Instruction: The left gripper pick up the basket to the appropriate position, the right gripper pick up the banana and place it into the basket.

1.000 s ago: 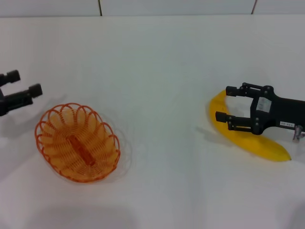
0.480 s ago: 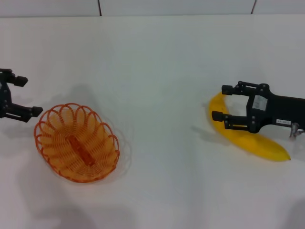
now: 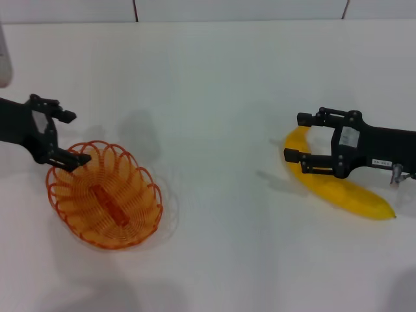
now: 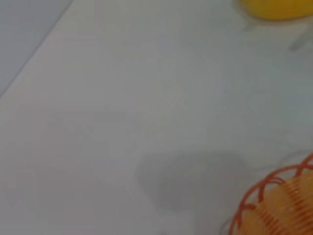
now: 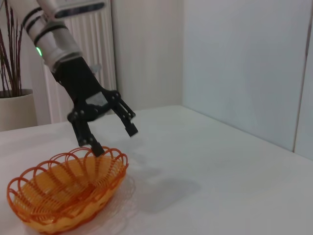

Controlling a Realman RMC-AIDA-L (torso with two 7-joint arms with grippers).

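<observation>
The orange wire basket (image 3: 104, 195) sits on the white table at the left. It also shows in the right wrist view (image 5: 63, 191) and in the left wrist view (image 4: 274, 205). My left gripper (image 3: 75, 138) is open at the basket's far left rim, its lower fingertip just over the rim. It shows in the right wrist view (image 5: 115, 140) too. The yellow banana (image 3: 344, 190) lies on the table at the right. My right gripper (image 3: 296, 138) is open, and the banana's far curved end lies below its fingers. The fingers are not closed on it.
The white table (image 3: 214, 97) stretches between basket and banana. A wall edge runs along the back. In the right wrist view a radiator (image 5: 93, 63) and a potted plant (image 5: 14, 98) stand beyond the table.
My left gripper has moved right to the basket's rim, its fingers now pointing at the basket. My right gripper has shifted slightly left along the banana. Banana and basket have not moved.
</observation>
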